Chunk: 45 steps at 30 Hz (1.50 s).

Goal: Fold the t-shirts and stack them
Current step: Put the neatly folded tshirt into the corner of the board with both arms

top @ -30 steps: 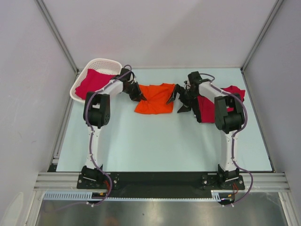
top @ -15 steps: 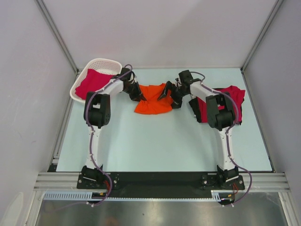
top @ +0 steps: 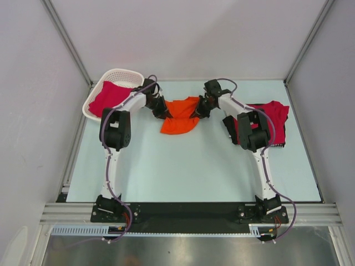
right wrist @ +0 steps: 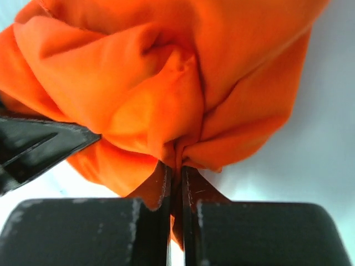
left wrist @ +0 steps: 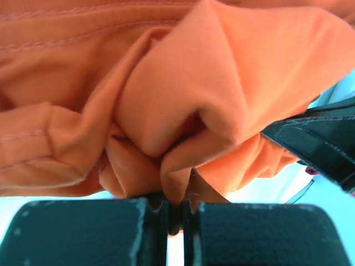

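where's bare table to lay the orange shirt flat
The widest bare stretch of table is the near half, between the left arm and right arm, from the orange t-shirt to the near edge. A thin strip runs along the far edge. Crowded: the far-left corner with the basket, the right side with the red t-shirt.
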Each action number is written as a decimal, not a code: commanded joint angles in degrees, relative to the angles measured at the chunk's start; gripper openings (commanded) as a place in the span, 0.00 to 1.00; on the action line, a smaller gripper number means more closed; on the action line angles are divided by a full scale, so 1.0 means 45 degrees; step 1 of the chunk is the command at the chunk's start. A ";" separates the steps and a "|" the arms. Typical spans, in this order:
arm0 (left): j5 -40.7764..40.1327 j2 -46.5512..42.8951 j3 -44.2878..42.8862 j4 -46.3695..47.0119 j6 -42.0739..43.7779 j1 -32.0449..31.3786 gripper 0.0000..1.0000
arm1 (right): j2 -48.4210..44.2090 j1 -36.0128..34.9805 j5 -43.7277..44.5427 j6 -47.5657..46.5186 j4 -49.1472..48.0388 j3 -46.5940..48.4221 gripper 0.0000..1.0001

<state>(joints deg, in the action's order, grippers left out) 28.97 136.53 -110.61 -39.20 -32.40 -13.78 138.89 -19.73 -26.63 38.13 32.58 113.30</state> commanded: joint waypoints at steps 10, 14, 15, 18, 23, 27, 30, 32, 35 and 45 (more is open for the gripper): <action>0.0182 -0.1356 -0.3075 0.0274 -0.0689 -0.2132 0.00 | -0.4613 -0.0265 0.7145 -0.3160 0.0768 -0.0390 0.00; 0.0320 -0.1277 -0.3643 0.0312 -0.1080 -0.2853 0.00 | -0.5530 0.0164 0.7715 -0.3395 0.0730 -0.1112 0.00; 0.0378 -0.1297 -0.3682 0.0390 -0.1119 -0.2952 0.00 | -0.5726 0.0377 0.7870 -0.3395 0.0613 -0.1598 0.00; 0.0592 -0.1297 -0.3799 0.0682 -0.1470 -0.3343 0.00 | -0.6527 0.0788 0.8124 -0.3453 0.0320 -0.2264 0.00; 0.1120 -0.0790 -0.4655 0.1269 -0.2466 -0.3870 0.00 | -0.7561 0.1726 0.8476 -0.3746 0.0008 -0.3710 0.00; 0.1277 -0.0360 -0.5537 0.1658 -0.3052 -0.4281 0.00 | -0.7798 0.2546 0.8127 -0.3942 -0.0540 -0.4142 0.00; 0.1101 -0.0457 -0.5596 0.2437 -0.3501 -0.4496 0.00 | -0.7371 0.2996 0.7853 -0.4058 -0.0482 -0.3421 0.00; 0.1062 -0.0438 -0.5694 0.3101 -0.4009 -0.4632 0.00 | -0.7116 0.3133 0.7910 -0.4215 -0.0501 -0.2837 0.00; 0.1159 -0.0145 -0.6318 0.3495 -0.4439 -0.4789 0.00 | -0.6822 0.3386 0.8222 -0.4410 -0.0676 -0.2269 0.00; 0.1353 -0.0009 -0.6358 0.4667 -0.4829 -0.5258 0.00 | -0.7289 0.4285 0.8535 -0.4606 -0.1322 -0.2597 0.00</action>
<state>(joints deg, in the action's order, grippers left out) 28.62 137.84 -135.98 -21.21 -51.20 -36.01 107.53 -4.73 3.81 19.35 32.95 101.12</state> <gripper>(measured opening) 0.052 0.049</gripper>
